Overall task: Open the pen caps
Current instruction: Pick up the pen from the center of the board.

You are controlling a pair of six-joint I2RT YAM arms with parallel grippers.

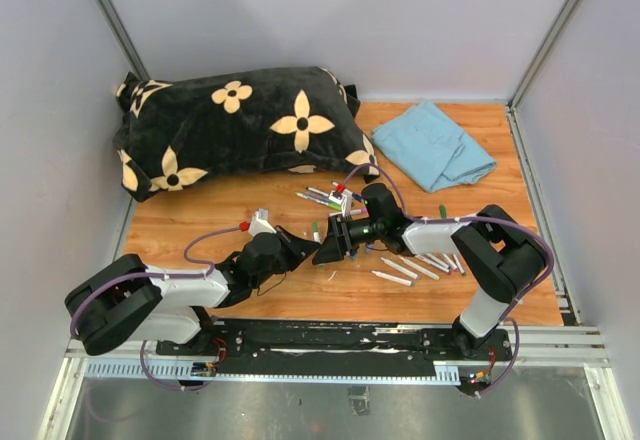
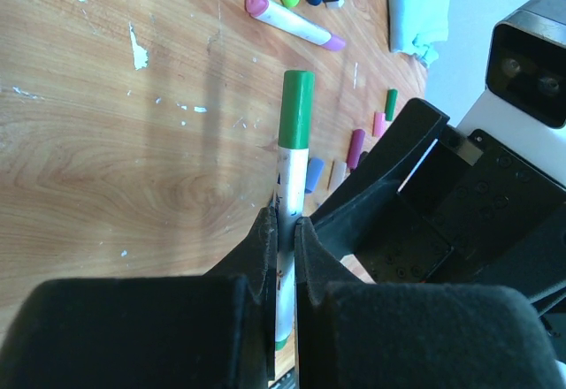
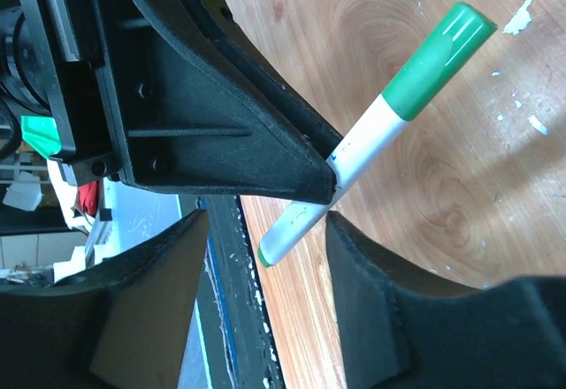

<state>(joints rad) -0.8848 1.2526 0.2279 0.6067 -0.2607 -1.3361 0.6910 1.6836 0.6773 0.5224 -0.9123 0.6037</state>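
My left gripper (image 2: 285, 230) is shut on the white barrel of a pen (image 2: 292, 172) whose green cap (image 2: 296, 106) is still on and points away from the fingers. It holds the pen just above the wooden table (image 1: 200, 225). My right gripper (image 3: 270, 230) is open. Its fingers stand on either side of the pen's tail end without touching it, and the green cap (image 3: 439, 60) sticks out beyond them. The two grippers meet at the table's middle (image 1: 318, 245). Loose green (image 2: 391, 104), pink (image 2: 378, 124), purple (image 2: 355, 148) and blue (image 2: 314, 175) caps lie to the right.
Several capped pens (image 1: 322, 198) lie behind the grippers, and several uncapped white barrels (image 1: 420, 265) lie to the right. A black flowered pillow (image 1: 235, 130) fills the back left. A folded blue cloth (image 1: 435, 145) lies at the back right.
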